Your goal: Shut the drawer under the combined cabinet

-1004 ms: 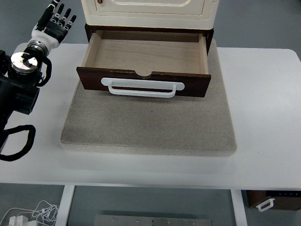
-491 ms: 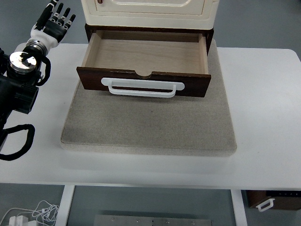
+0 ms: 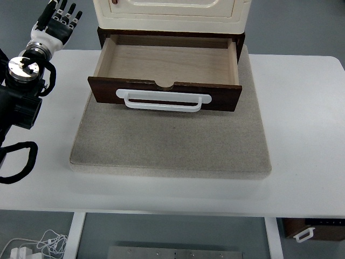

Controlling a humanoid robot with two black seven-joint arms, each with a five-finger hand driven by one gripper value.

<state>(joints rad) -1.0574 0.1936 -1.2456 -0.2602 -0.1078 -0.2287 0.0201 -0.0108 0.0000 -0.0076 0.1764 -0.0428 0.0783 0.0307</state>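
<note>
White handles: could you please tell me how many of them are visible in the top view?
2. One white handle is on the open drawer's front; a second handle sits on a dark item under the table, bottom right. Others may be hidden.

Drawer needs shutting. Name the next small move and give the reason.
Probably swing the left hand further left, away from the drawer front. The drawer stands pulled out and empty under the cabinet; the hand sits far left, fingers spread, touching nothing.
</note>
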